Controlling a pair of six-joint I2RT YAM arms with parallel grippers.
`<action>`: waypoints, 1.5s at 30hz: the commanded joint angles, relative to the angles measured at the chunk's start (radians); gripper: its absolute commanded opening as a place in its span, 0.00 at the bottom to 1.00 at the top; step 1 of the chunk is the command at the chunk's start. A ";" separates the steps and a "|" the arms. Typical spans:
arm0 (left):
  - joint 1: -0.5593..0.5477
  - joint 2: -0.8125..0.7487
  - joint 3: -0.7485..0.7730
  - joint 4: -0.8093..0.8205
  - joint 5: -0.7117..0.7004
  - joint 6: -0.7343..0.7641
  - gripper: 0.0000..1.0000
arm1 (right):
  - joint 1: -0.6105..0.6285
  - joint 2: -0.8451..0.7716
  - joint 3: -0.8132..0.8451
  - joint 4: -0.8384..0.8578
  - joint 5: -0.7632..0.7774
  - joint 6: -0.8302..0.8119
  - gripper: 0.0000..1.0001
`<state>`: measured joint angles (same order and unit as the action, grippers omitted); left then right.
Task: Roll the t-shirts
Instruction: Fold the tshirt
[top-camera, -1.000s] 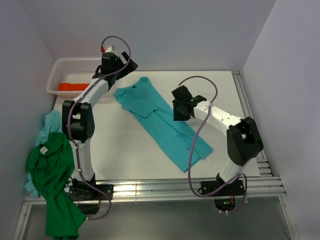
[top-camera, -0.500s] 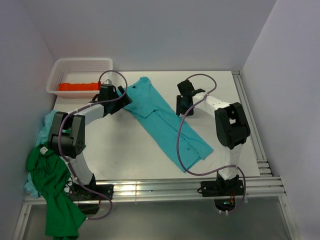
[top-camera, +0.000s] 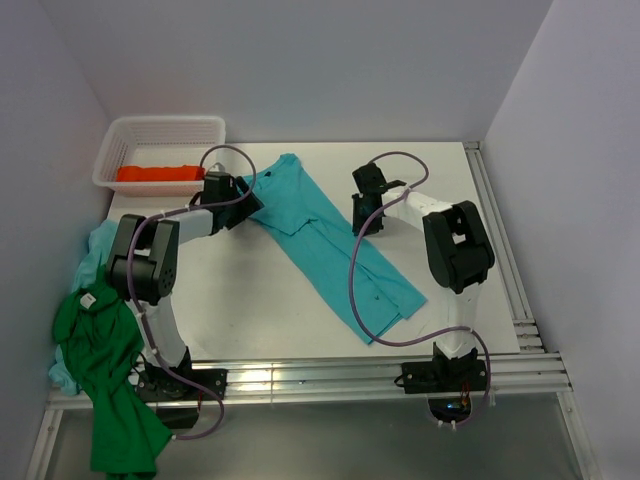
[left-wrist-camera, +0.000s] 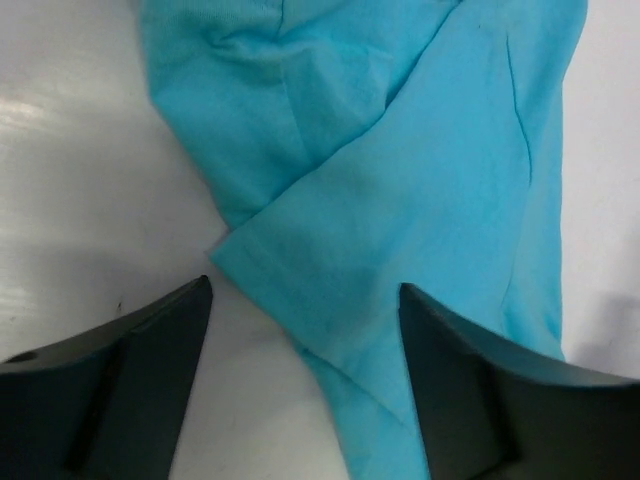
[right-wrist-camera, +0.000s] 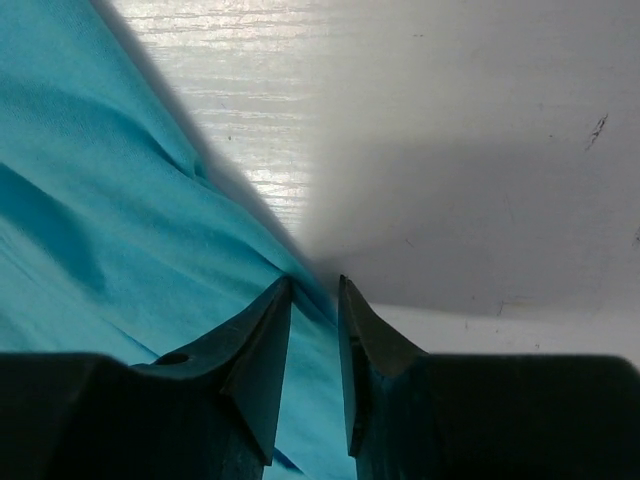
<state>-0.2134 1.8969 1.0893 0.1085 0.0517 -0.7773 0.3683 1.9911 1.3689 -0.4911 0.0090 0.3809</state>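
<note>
Top external view: one turquoise t-shirt (top-camera: 330, 245) lies in the middle of the table (top-camera: 250, 300) as a long folded strip, diagonal from far-left to near-right, not rolled yet. Left gripper (top-camera: 243, 194) sits low at the strip's far-left edge. Left wrist view shows its fingers (left-wrist-camera: 140, 370) well apart, straddling a sleeve corner that sticks out past the fold, cloth not pinched. Right gripper (top-camera: 361, 222) is down on the opposite long edge. Right wrist view shows its fingers nearly together with the hem running into the narrow gap, but it isn't clamped on that edge yet.

Step, as I judge it: taking hold near the collar end to tidy the strip and start the roll. Next move needs the left fingers to close on the sleeve corner, then both arms to turn the end over evenly so the roll doesn't skew.

Around: white mesh basket (top-camera: 108, 160) far-left with orange-red t-shirt (top-camera: 155, 173) inside. Green t-shirt (top-camera: 100, 345) is heaped at the left edge over second turquoise t-shirt (top-camera: 98, 245).

In the way: right arm's cable (top-camera: 352, 290) drapes across the strip and could snag.
</note>
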 joint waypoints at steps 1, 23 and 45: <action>0.005 0.048 0.043 0.045 -0.018 0.001 0.75 | -0.006 0.012 0.007 0.017 -0.004 0.006 0.32; -0.004 0.363 0.388 0.008 0.177 0.118 0.17 | 0.038 -0.179 -0.250 0.040 0.005 0.082 0.00; -0.060 0.651 0.953 -0.245 0.266 0.196 0.19 | 0.070 -0.084 -0.125 -0.007 0.060 0.205 0.00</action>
<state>-0.2947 2.5439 2.0346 -0.0906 0.3054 -0.5945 0.4755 1.8767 1.2022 -0.4606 0.0296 0.5903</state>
